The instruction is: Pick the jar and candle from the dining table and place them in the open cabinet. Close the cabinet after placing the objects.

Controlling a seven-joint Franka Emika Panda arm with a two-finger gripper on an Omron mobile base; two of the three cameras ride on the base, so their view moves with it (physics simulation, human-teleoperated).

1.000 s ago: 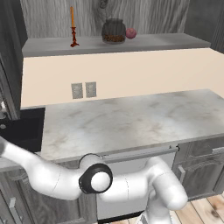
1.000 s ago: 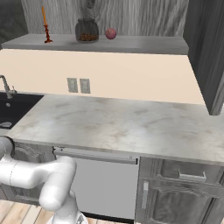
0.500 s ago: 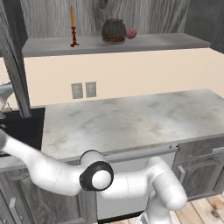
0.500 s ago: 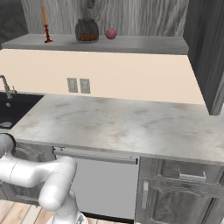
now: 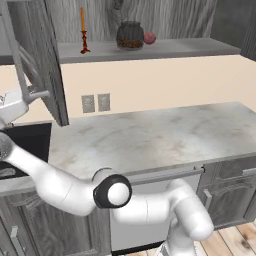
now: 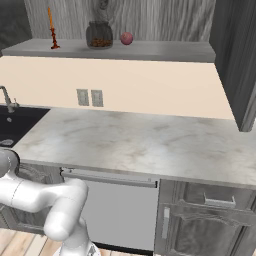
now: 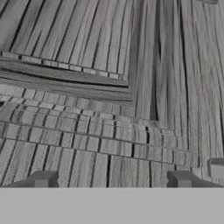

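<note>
The cabinet [image 5: 42, 60] door had swung farther inward than 1 second before, the spread, empty claw [image 7: 111, 179] facing its wood-grain panel. The candle [image 5: 84, 34] and the jar [image 5: 130, 35] stood on the cabinet's shelf [image 5: 175, 48]. No writing was legible.

Grey cabinet shelf [image 5: 165, 48] — candle [image 5: 83, 31], jar [image 5: 130, 35], red ball [image 5: 149, 37] on it.

Pretty flat, even rendered light, nothing blown out. No visible shadow under the shelf [image 5: 150, 50]. Close-up door [image 7: 109, 87] wood grain looks pixelated and moiré-ish, edges slightly blurry.
</note>
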